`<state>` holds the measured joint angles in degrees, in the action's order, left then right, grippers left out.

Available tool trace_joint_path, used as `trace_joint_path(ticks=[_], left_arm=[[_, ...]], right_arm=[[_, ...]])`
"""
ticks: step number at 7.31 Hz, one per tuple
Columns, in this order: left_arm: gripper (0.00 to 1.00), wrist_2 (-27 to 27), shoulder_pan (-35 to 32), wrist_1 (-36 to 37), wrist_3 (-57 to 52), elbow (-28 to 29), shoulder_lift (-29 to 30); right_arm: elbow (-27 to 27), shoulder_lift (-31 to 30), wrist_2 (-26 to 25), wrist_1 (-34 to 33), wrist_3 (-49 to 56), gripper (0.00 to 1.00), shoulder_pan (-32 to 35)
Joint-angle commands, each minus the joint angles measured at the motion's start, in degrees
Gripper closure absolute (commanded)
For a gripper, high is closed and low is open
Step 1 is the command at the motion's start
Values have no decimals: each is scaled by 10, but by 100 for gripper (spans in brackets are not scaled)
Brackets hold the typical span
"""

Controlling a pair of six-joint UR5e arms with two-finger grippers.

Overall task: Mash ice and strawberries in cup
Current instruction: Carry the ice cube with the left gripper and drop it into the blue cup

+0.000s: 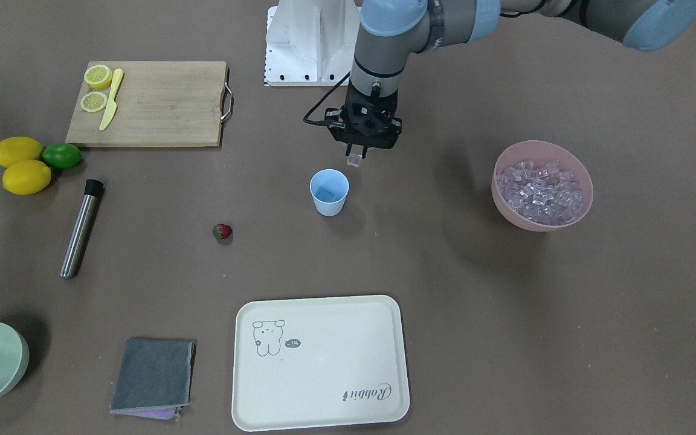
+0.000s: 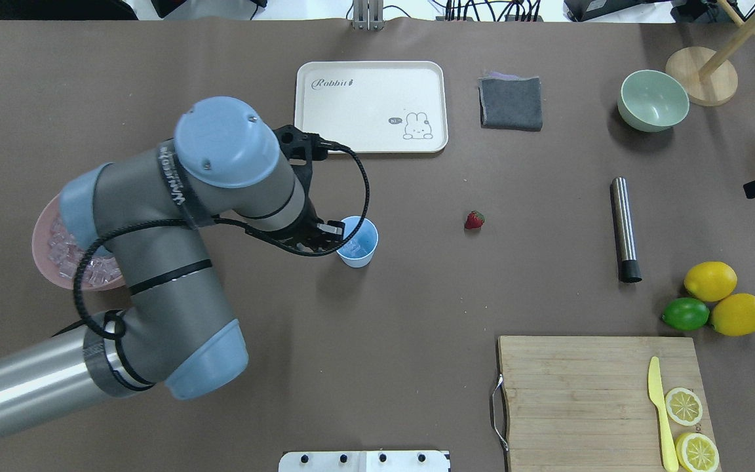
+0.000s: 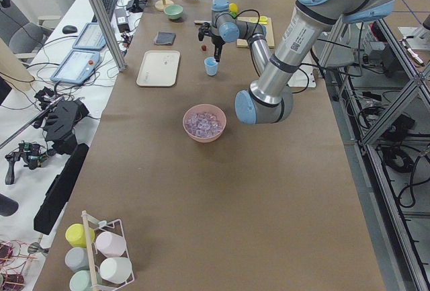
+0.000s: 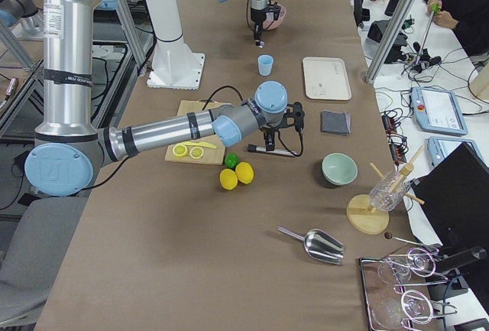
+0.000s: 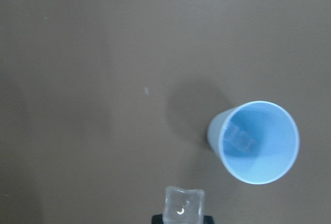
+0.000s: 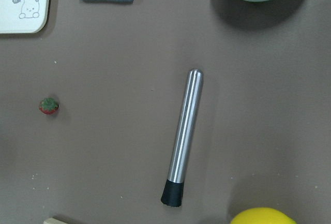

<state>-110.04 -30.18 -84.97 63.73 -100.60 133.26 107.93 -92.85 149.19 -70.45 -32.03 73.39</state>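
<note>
The left gripper [image 1: 358,151] is closed on a single clear ice cube [image 1: 355,160], pinched between its fingertips and hanging above the counter [image 1: 444,272]. The light blue cup [image 1: 329,192] stands upright near the middle of the counter. One piece of ice [image 5: 240,138] lies at its bottom. The strawberry [image 1: 222,232] lies on the bare counter well apart from the cup, between it and the steel muddler [image 1: 82,228]. The rest of the ice sits heaped in the pink bowl [image 1: 542,187] on the left arm's side.

The main risk is a miss. In the left wrist view the cup's mouth lies off to one side of the held cube rather than under it, and the front-facing view shows the cube over the counter on the robot's side of the rim. Released here, the cube would likely land on the counter, or clip the rim and bounce away. A clear, slick cube held by its edges could also slip before the gripper is centred. If the gripper comes down too close, a finger could catch the rim and tip the light cup, spilling the ice inside.

The right gripper shows no fingers in its wrist view, but it is open.
</note>
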Motion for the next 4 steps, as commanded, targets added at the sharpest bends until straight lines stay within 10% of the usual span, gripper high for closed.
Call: trace_joint_path(ticks=[1, 3, 4], left_arm=[[100, 5, 7, -38, 22, 56, 31], [87, 5, 6, -54, 21, 71, 34], [3, 9, 6, -58, 19, 71, 30]], right_arm=[[-1, 53, -22, 0, -77, 0, -56], [-1, 94, -50, 0, -139, 0, -104], [-1, 115, -70, 1, -166, 0, -132]])
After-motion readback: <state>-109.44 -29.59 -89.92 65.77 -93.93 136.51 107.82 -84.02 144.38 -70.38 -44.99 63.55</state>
